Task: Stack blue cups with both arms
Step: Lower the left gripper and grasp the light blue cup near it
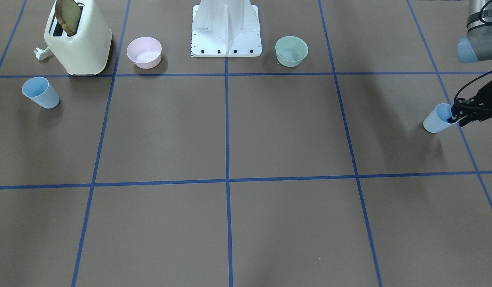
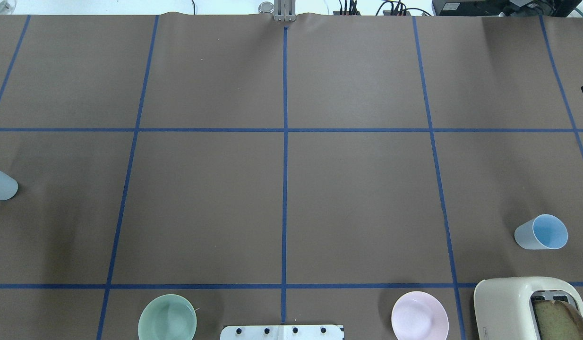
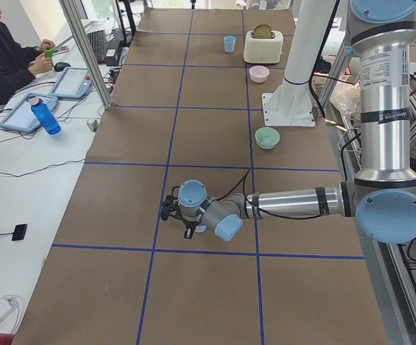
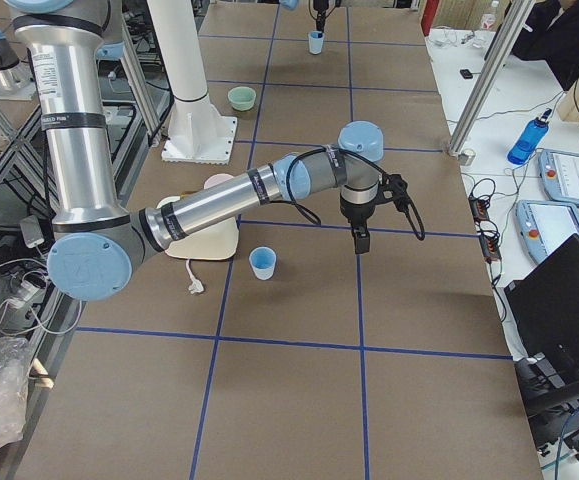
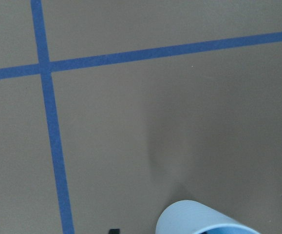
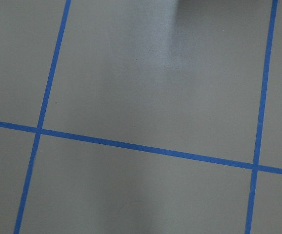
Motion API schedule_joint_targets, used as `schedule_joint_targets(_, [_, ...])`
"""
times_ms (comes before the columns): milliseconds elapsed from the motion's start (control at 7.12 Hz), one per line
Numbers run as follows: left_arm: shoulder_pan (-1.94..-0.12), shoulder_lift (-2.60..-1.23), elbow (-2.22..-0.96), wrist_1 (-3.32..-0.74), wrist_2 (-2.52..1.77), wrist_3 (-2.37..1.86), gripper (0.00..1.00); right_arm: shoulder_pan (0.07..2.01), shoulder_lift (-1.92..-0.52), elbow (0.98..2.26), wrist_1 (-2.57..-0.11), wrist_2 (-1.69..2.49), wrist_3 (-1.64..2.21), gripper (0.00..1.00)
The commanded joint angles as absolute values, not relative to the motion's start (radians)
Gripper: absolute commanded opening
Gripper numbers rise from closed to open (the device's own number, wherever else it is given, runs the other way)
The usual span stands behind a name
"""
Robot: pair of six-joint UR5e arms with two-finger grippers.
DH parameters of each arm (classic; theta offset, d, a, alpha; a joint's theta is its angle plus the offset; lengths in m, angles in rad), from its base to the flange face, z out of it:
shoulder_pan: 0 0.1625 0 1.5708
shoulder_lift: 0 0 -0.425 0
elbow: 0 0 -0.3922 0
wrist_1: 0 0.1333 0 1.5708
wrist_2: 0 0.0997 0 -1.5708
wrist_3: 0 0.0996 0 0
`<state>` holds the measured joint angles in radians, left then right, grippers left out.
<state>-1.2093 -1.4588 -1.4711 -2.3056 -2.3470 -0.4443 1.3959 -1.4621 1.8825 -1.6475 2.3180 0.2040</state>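
Two cups are standing: the near cup (image 1: 40, 92) just beside the toaster (image 1: 80, 40); the right gripper (image 4: 357, 240) is hovering farther off, fingers wide open; the far cup (image 1: 435, 121), well away, is hosting one left gripper (image 1: 455, 118) finger inside its rim, grip unclear.

My left arm (image 3: 294, 203) lies low and nearly level, forearm reaching out from the robot-side edge of the bench. Its wrist (image 3: 193, 195) is bent so my left gripper (image 1: 455, 119) points down beside the bench's left end, jaws a little apart. My right arm (image 4: 219, 205) slants out toward the right end, nearer the far edge. There my right gripper (image 4: 361, 243) hangs straight down above the surface; it is wide open.
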Motion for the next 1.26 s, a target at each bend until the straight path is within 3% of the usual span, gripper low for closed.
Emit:
schedule_joint_targets(0, [-1.209, -1.459, -1.471, -2.306, -2.347, -0.439, 0.00, 1.396, -1.462, 1.882, -1.647, 2.318, 0.204, 1.00])
schedule_joint_targets(281, [-1.207, -1.465, -1.492, -2.303, -2.356, -0.448, 0.00, 1.396, -1.462, 1.884, -1.647, 2.318, 0.204, 1.00])
schedule_joint_targets(562, [-1.206, -1.514, -1.602, -2.223, -2.396, -0.571, 0.00, 1.396, -1.469, 1.888, -1.647, 2.339, 0.257, 1.00])
schedule_joint_targets(843, [-1.126, -1.628, -1.745, -2.040, -2.385, -0.772, 0.00, 1.378, -1.502, 1.907, -1.646, 2.355, 0.290, 1.00])
schedule_joint_targets(1124, [-0.992, -1.791, -1.779, -1.994, -2.340, -1.057, 0.00, 1.349, -1.569, 1.959, -1.644, 2.352, 0.291, 0.99])
